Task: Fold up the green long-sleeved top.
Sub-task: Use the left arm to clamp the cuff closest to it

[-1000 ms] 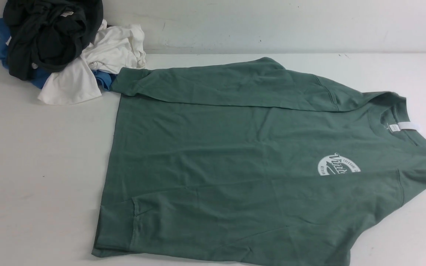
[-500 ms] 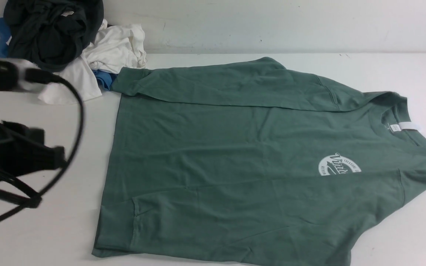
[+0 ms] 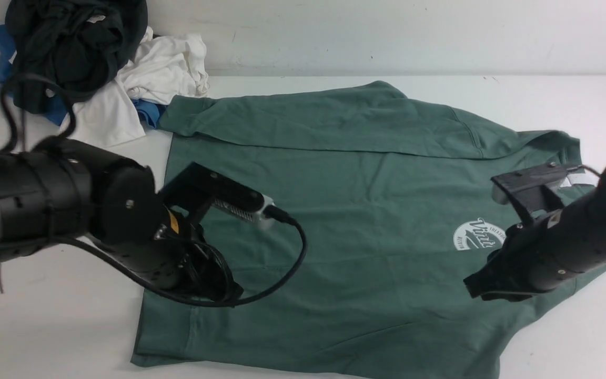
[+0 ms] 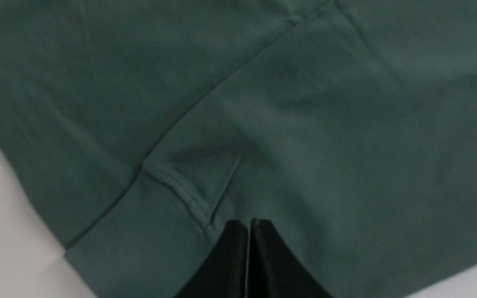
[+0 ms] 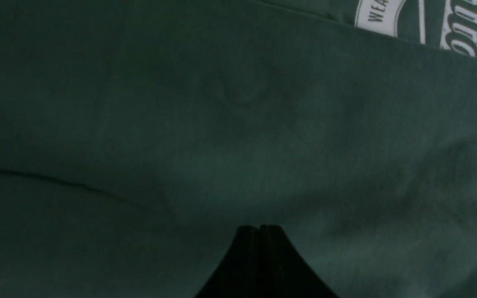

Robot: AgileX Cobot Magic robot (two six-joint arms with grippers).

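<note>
You have the green long-sleeved top (image 3: 345, 200) lying flat on the table (image 3: 56, 326). Left tool (image 4: 249, 225) is clenched, gripping nothing, by the sleeve cuff (image 4: 172, 194). Right tool (image 5: 259, 229) is clenched, near the logo (image 5: 381, 18).

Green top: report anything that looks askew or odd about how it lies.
The green top lies flat but slanted on the table, both sleeves folded in. The near sleeve covers the lower part of the chest logo, and a small pucker stands at its cuff seam, just ahead of the shut left gripper. No damage shows.
</note>
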